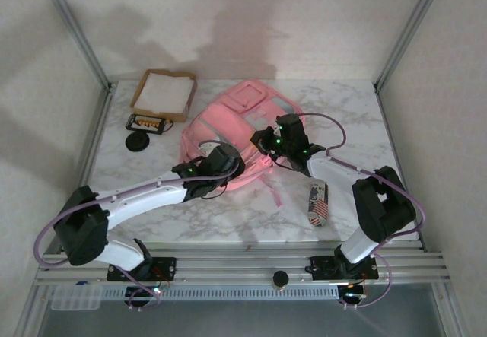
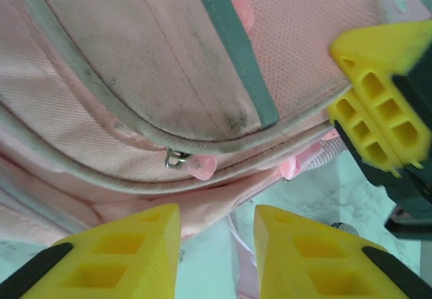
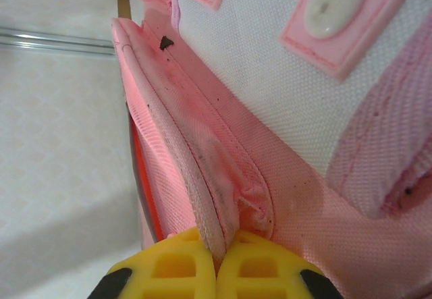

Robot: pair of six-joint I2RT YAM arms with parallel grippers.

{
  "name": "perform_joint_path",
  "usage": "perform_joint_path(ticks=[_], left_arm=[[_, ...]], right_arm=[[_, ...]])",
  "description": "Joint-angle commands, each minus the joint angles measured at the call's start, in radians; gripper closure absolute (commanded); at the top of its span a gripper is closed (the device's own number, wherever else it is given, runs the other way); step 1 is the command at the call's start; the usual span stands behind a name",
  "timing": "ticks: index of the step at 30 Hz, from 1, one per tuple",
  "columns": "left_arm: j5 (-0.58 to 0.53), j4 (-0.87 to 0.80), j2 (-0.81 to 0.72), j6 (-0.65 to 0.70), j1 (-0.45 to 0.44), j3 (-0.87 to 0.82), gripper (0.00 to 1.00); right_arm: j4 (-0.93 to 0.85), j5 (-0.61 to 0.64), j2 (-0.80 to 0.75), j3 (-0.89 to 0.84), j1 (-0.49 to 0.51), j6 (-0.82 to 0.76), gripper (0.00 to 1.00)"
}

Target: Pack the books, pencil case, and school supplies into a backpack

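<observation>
right pincer [image 3: 217,245] pinches the backpack [image 3: 317,177] rim; left pincer [image 2: 216,212] stands slightly parted beside it.

From above and behind the arm bases, a fixed camera looks down over the whole counter [image 1: 358,116]. Two wrist cameras look from very near at the pink backpack [image 1: 228,112], left pincer [image 2: 217,245] and right pincer [image 3: 217,262] at their lower edges; all three views share its fabric.
</observation>
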Motion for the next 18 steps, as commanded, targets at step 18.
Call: perform_joint_path(ticks=[18], left_arm=[[-0.127,0.021,0.085,-0.160,0.011,0.031,0.68]], right_arm=[[0.143,0.015,-0.018,-0.012,0.016,0.049,1.00]])
